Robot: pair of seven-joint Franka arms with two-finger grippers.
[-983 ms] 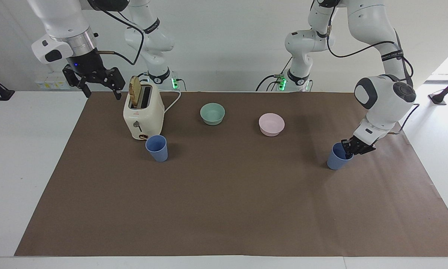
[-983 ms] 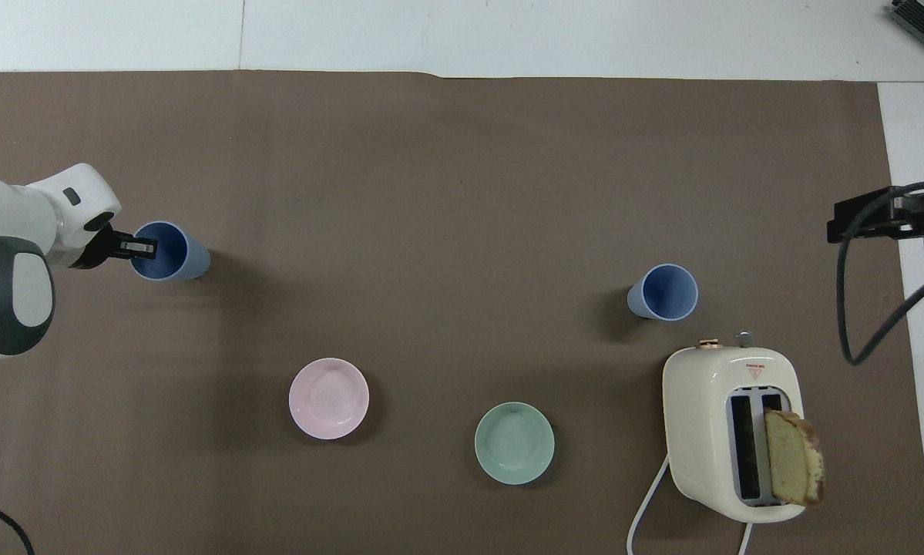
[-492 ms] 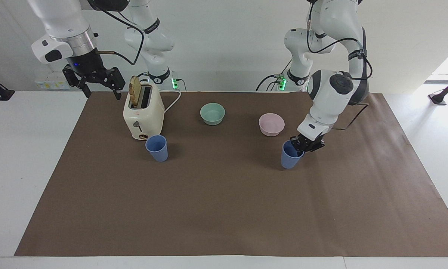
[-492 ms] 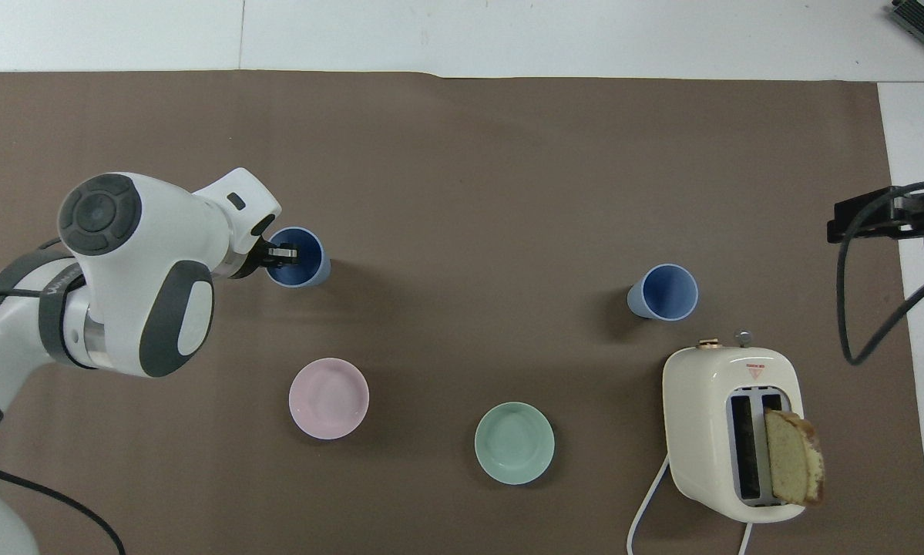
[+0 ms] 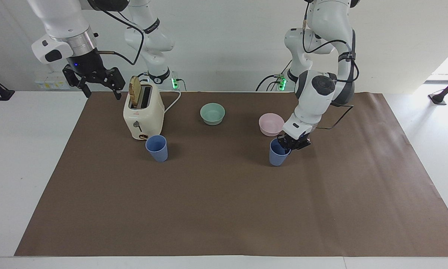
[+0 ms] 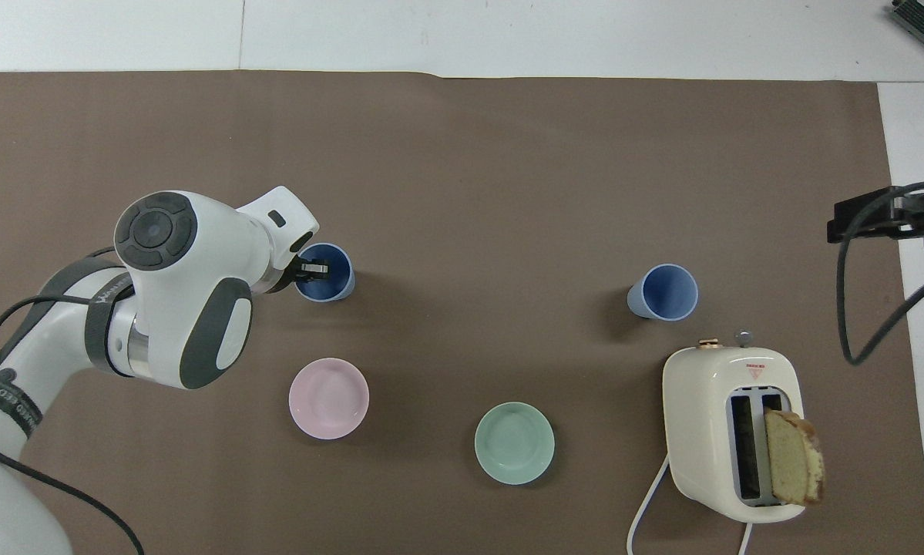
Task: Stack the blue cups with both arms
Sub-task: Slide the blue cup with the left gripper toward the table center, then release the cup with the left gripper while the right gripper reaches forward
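Blue cup hangs pinched by its rim in your left gripper, beside the pink bowl. Overhead, you count two cups; the second stands by the toaster. Your right gripper waits spread open near the toaster.

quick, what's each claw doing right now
Left claw: shut on the rim of a blue cup.
Right claw: open, holding nothing, waiting beside the toaster.
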